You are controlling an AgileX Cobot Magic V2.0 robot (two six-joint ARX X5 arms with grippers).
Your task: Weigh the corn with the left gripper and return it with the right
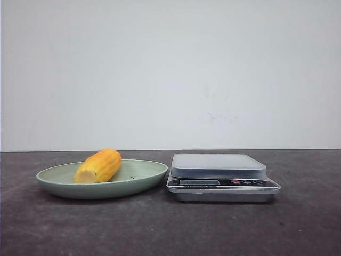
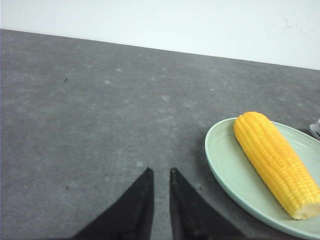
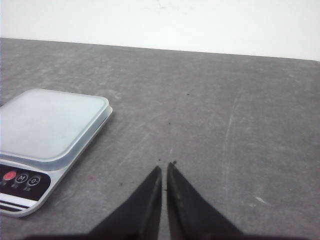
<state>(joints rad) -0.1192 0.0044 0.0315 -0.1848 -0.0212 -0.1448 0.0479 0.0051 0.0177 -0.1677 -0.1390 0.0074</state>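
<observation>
With both my left gripper [image 2: 160, 175] and right gripper [image 3: 165, 170] clenched empty, the round corn [image 2: 276, 162] could roll off a careless pinch.

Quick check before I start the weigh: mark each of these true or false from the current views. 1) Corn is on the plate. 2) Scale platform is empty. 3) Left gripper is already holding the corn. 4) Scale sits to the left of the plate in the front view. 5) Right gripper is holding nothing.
1) True. The corn lies on the green plate.
2) True. Nothing rests on the scale platform.
3) False. The left gripper is shut and empty, apart from the corn, over bare table.
4) False. The scale sits to the right of the plate.
5) True. The right gripper is shut on nothing, beside the scale.
</observation>
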